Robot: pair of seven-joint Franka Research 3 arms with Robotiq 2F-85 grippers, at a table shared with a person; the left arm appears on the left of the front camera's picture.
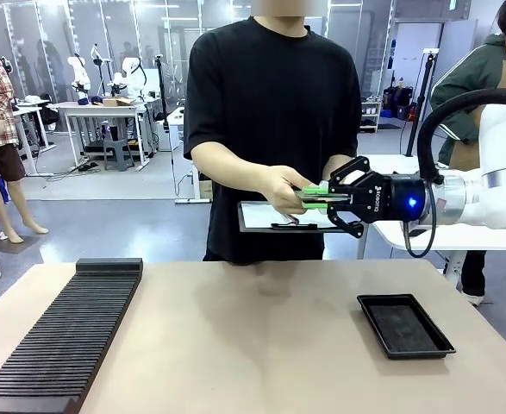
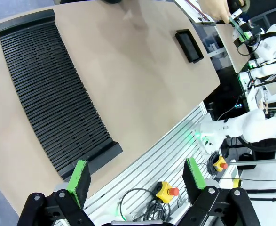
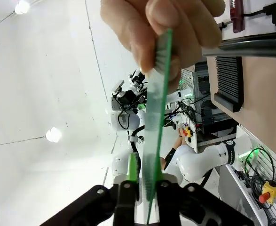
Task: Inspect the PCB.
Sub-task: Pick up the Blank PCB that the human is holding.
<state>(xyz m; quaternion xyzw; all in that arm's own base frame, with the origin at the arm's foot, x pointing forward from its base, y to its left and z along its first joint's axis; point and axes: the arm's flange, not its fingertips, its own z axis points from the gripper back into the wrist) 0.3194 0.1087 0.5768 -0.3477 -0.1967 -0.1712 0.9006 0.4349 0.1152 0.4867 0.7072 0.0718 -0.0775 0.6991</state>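
The PCB [image 3: 155, 113] stands edge-on in the right wrist view, its face unreadable, its far end covered by the person's hand [image 3: 170, 28]. In the front view, hand and right gripper [image 1: 320, 199] hide most of it. The rack [image 1: 63, 336] runs off the bottom edge.

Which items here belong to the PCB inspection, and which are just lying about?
In the job: PCB; robot's right hand clamping it; person's hand on its far end; clipboard, probably.
Lying about: black tray and slotted black rack on the table; open left hand.

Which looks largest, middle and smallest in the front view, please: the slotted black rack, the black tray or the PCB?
Largest first:
slotted black rack
black tray
PCB (edge-on and farther off, so unsure)
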